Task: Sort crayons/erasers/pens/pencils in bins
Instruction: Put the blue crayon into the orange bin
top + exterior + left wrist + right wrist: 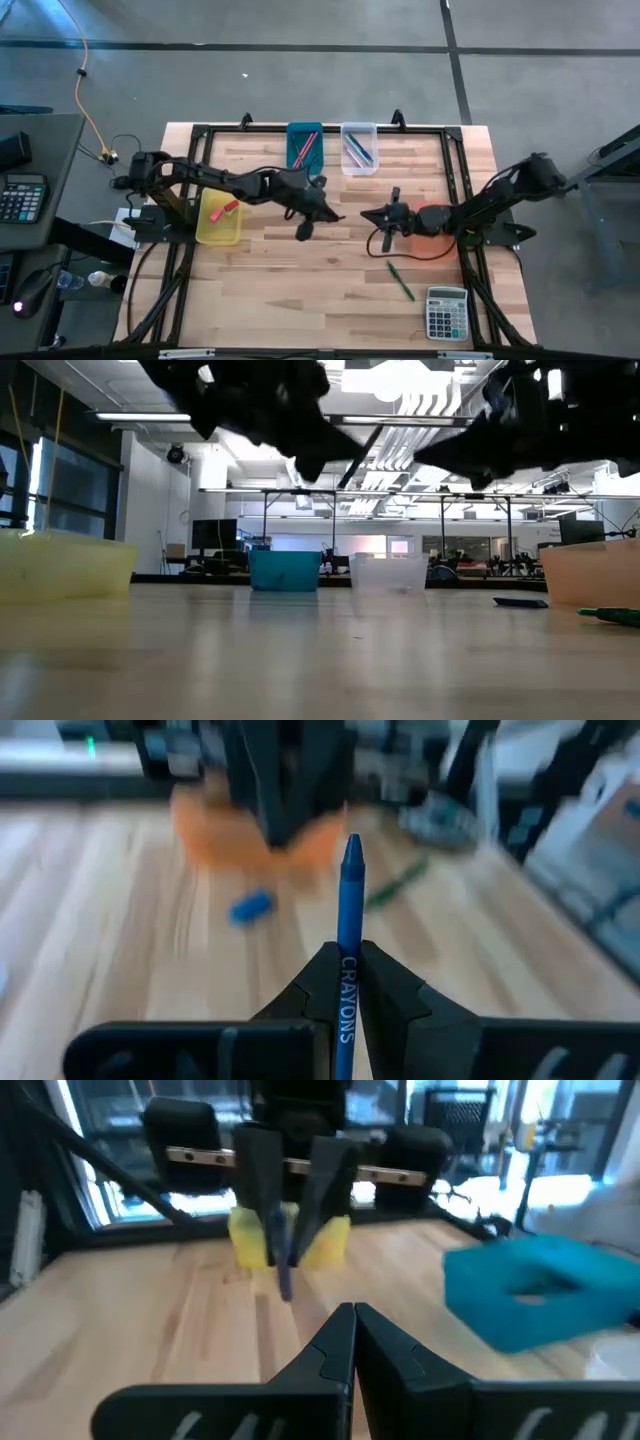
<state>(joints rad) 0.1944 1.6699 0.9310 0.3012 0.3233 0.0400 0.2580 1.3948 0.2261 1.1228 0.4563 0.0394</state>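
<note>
Left gripper clenched on blue crayon, lower end hidden; right gripper clenched, empty; background blurred

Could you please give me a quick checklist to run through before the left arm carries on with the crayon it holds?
1. Left gripper shut on the blue crayon: ok.
2. Crayon lifted off the table: ok, seen in the right wrist view.
3. Right gripper shut and empty, hovering near the orange bin: ok.
4. Gap between the two grippers at mid-table: ok, seen in the high view.
5. Teal bin and clear bin upright at the far edge: ok.
6. Yellow bin upright beside the left arm: ok.
</note>
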